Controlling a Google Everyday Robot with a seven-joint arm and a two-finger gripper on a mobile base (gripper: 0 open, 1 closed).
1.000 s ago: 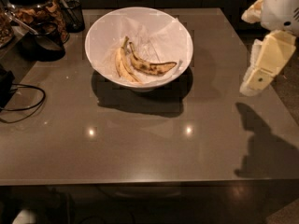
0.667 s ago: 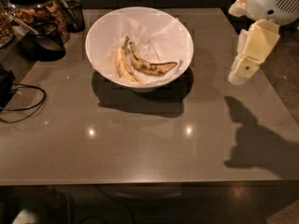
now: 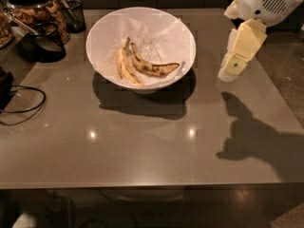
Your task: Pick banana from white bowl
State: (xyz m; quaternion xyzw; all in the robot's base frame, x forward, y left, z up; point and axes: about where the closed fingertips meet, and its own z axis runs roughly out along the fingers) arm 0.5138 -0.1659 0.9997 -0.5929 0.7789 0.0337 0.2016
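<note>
The white bowl [image 3: 142,20], lined with crumpled white paper, stands on the grey table toward the back. In it lies the spotted, brown-streaked banana [image 3: 153,66], curving to the right with a dark end. A paler yellow banana [image 3: 124,68] lies just left of it. My gripper [image 3: 229,70] hangs from the cream arm at the upper right, above the table and to the right of the bowl, clear of it and holding nothing.
A glass jar of snacks [image 3: 35,8] and a black mesh cup [image 3: 73,14] stand at the back left, with a dark cup [image 3: 43,44] beside them. A black cable [image 3: 23,106] loops on the table's left edge.
The arm and gripper have moved left toward the bowl. The bowl and bananas have not moved.
</note>
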